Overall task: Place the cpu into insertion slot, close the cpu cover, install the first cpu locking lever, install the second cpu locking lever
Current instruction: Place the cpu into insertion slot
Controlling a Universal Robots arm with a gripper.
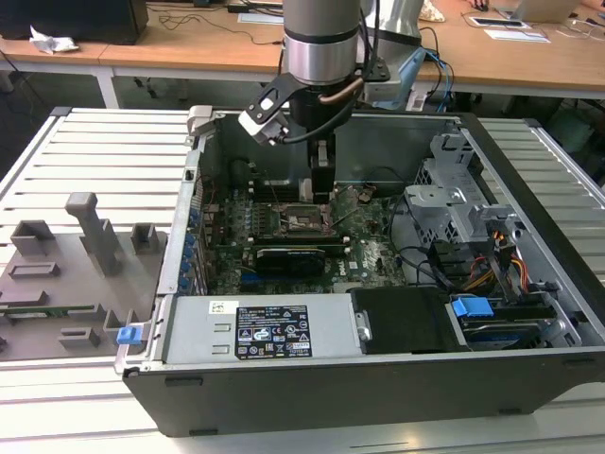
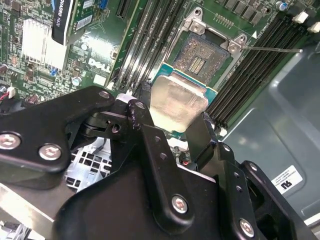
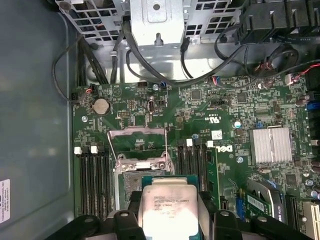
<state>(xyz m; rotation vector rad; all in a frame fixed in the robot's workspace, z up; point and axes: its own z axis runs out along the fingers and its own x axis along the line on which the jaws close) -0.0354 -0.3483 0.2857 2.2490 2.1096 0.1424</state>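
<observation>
The gripper (image 2: 170, 116) is clamped on the cpu (image 2: 177, 100). A black finger (image 2: 142, 117) presses on each of two opposite edges, and the chip's silver top shows in both wrist views. The chip hangs just beside the insertion slot (image 2: 206, 54), off the board and not seated. In the first wrist view it covers one edge of the slot.

The slot lies bare, its field of contacts exposed. The cpu cover (image 3: 138, 130) is swung open on the side of the slot away from the chip. A thin locking lever (image 2: 272, 49) pokes out from a corner of the slot and runs across the neighbouring memory slots (image 2: 255, 75). Those long black slots crowd in on two opposite sides of the slot, touching its rim or nearly so.

In the exterior view the arm reaches down into the open computer case (image 1: 529, 236), gripper right over the slot. A black expansion card (image 1: 293, 255) lies just beside the slot. The power supply (image 1: 269, 331) sits beyond that card. The drive cage (image 1: 454, 203) and its tangle of cables stand well apart, to the exterior view's right of the slot. A finned heatsink (image 3: 271, 144) sits past one bank of memory slots.
</observation>
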